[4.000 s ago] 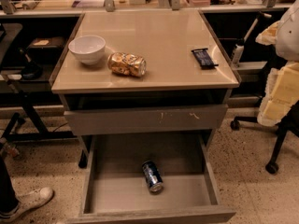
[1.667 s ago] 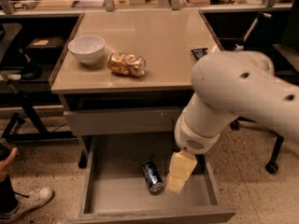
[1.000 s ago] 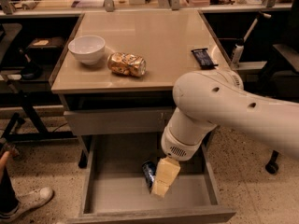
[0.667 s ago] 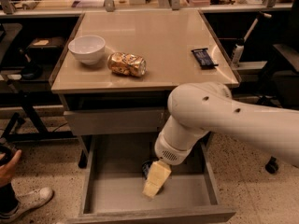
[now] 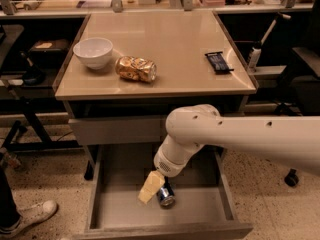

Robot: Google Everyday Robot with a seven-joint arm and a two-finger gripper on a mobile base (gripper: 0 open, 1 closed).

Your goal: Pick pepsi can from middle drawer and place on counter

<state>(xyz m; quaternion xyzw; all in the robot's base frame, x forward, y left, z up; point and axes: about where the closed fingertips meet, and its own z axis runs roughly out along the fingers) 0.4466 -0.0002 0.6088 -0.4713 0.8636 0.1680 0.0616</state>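
Item: pepsi can (image 5: pixel 166 196). Dark blue, lying on its side on the grey floor of the middle drawer (image 5: pixel 200 210), near the centre, silver end toward the near edge.

Drawer: pulled open toward the near side, below a closed grey drawer front (image 5: pixel 117 130).

Claw (image 5: pixel 148 190): pale yellow, angled down into the drawer from the white arm (image 5: pixel 240 136), which enters from the right. It sits just left of the can, overlapping the can's left edge; contact cannot be confirmed. Whether the claw is open or closed cannot be told.

Desk (image 5: pixel 170 39): glossy beige top above the drawers. It carries a white bowl (image 5: pixel 93 52) far left, a golden-orange can (image 5: pixel 136 68) on its side just right of the bowl, and a flat dark snack bar (image 5: pixel 218 62) at the right edge.
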